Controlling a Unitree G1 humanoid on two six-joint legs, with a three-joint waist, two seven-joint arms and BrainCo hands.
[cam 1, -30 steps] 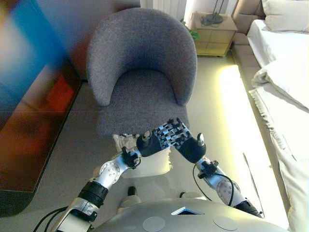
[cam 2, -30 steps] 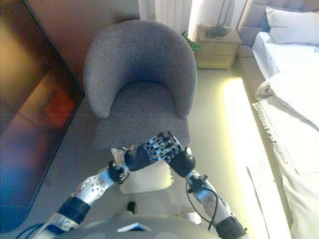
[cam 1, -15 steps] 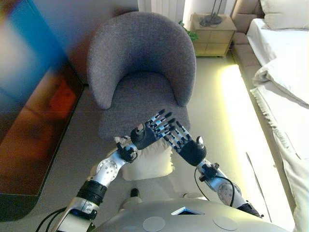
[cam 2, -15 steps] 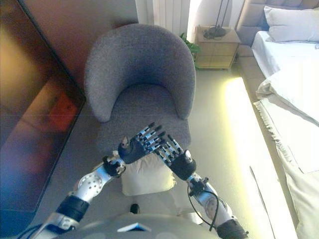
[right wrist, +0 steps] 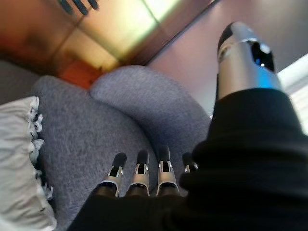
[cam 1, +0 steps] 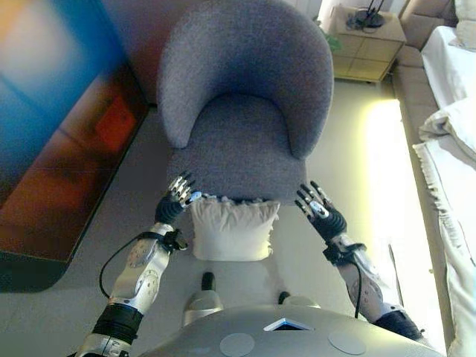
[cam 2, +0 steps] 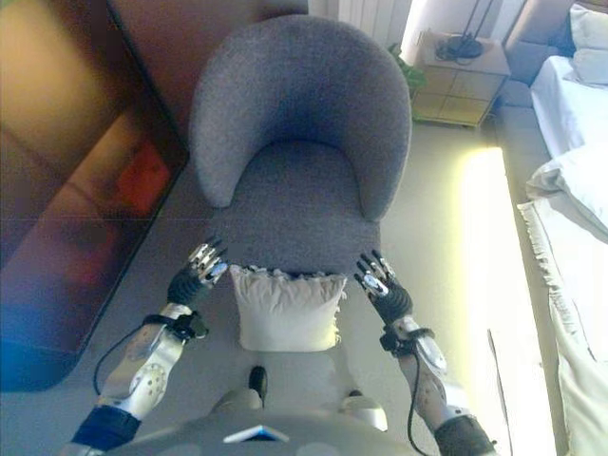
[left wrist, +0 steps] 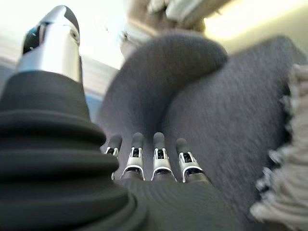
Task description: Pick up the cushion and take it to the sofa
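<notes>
Fingers of both hands are spread straight and hold nothing: the left hand (cam 1: 174, 202) hangs left of the cream, fringed square cushion (cam 1: 232, 229), the right hand (cam 1: 320, 211) right of it. That cushion rests against the near edge of the grey fabric tub armchair (cam 1: 242, 104).

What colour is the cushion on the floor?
The cushion is cream-white with a fringed edge, seen best in the right eye view.

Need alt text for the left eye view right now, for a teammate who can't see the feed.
A white fringed cushion lies on the floor against the front of a grey armchair, with neither hand touching it. The left hand and right hand hang open on either side of it. A bed runs along the right edge.
</notes>
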